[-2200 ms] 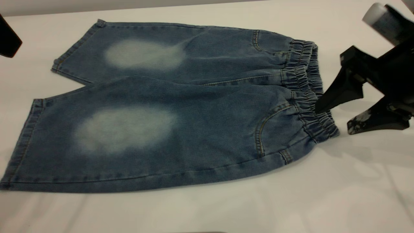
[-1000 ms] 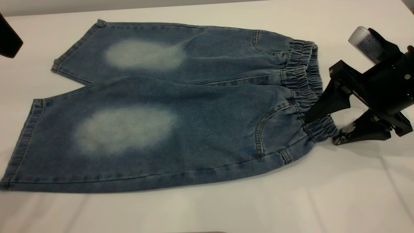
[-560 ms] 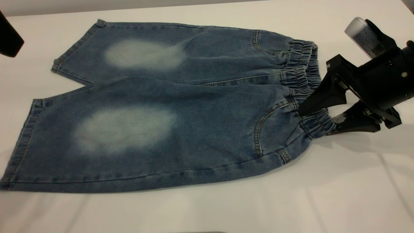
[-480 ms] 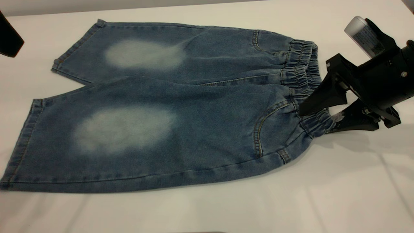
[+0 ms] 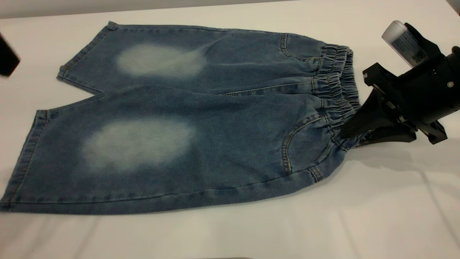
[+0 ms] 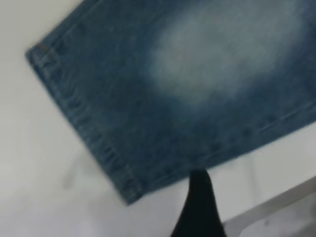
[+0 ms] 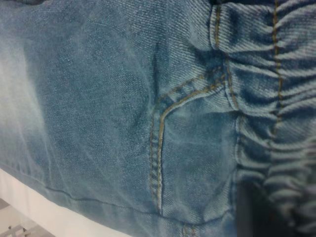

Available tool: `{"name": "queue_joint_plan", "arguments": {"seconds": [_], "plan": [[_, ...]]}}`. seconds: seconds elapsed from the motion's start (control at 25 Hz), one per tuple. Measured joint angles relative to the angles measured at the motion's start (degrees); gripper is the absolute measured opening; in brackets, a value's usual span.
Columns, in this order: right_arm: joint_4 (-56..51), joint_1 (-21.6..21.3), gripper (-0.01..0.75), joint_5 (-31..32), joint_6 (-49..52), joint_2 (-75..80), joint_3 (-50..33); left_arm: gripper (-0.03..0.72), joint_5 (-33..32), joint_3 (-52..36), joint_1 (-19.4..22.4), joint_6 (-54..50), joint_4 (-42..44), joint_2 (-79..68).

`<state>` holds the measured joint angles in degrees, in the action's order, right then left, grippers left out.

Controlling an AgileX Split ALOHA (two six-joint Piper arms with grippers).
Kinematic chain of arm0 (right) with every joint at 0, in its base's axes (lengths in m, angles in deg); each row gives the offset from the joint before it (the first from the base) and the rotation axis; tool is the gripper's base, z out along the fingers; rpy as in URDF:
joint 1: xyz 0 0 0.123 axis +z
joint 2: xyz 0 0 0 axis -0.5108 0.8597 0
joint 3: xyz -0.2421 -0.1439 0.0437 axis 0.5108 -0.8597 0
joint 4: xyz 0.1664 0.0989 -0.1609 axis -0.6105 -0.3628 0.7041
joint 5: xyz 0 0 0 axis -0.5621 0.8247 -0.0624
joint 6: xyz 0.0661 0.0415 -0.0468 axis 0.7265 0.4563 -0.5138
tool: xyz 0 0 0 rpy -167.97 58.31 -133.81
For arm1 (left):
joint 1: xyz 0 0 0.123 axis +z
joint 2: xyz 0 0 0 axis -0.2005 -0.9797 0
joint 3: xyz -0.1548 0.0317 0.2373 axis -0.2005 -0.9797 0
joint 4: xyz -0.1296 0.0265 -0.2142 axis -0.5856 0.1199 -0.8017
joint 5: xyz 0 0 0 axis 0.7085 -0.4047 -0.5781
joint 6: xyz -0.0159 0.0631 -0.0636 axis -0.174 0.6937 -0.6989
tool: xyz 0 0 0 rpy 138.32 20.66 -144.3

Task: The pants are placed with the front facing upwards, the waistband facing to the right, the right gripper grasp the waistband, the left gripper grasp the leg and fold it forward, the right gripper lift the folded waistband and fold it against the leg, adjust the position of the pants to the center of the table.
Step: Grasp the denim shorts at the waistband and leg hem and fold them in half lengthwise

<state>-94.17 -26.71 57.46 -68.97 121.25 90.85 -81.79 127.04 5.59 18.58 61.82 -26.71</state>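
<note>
The blue denim pants (image 5: 201,118) lie flat on the white table (image 5: 359,216), front up, legs to the left. The ruched waistband (image 5: 334,82) is at the right. My right gripper (image 5: 354,136) is shut on the waistband's near end, and the cloth bunches there. In the right wrist view the puckered waistband (image 7: 276,74) and a curved pocket seam (image 7: 158,148) fill the picture, with a dark finger (image 7: 252,212) on the band. My left gripper (image 5: 6,59) shows only as a black shape at the far left edge, off the pants. In the left wrist view one black finger (image 6: 198,202) hangs just past the leg hem (image 6: 89,133).
Bare table surrounds the pants, with wide room in front (image 5: 251,233) and to the right. A grey table edge (image 6: 276,207) runs close to the left gripper. The right arm's black body with its silvery cylinder (image 5: 402,39) stands over the table's right side.
The right gripper's fingers came down around the waistband's near end and closed on it, pulling the corner into a bunch. The left gripper's shape slid lower and further out at the left edge.
</note>
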Motion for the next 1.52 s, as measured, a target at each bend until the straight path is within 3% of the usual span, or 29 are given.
{"name": "queue_joint_plan", "arguments": {"seconds": [0.08, 0.32, 0.56, 0.88, 1.08, 1.52], "plan": [[0.00, 0.00, 0.053, 0.00, -0.22, 0.00, 0.00, 0.508, 0.27, -2.59, 0.00, 0.00, 2.88, -1.04], [-0.27, 0.00, 0.048, 0.00, -0.27, 0.00, 0.00, 0.495, 4.68, -10.42, 0.00, -1.12, 9.34, -8.82], [-2.53, 0.00, 0.048, 0.31, -2.12, 0.00, 0.00, 0.493, 14.72, -10.79, 0.00, -2.43, 17.53, -17.54], [-3.11, 0.00, 0.048, 0.52, -2.59, 0.00, 0.00, 0.493, 19.59, -10.79, 0.00, -2.52, 25.23, -26.90], [-3.28, 0.00, 0.048, 0.66, -2.59, 0.00, 0.00, 0.493, 25.04, -10.79, 0.00, -2.52, 28.41, -30.06], [-3.29, 0.00, 0.051, 1.12, -2.70, 0.03, 0.00, 0.475, 27.35, -10.61, -0.05, -3.03, 29.39, -35.87]]}}
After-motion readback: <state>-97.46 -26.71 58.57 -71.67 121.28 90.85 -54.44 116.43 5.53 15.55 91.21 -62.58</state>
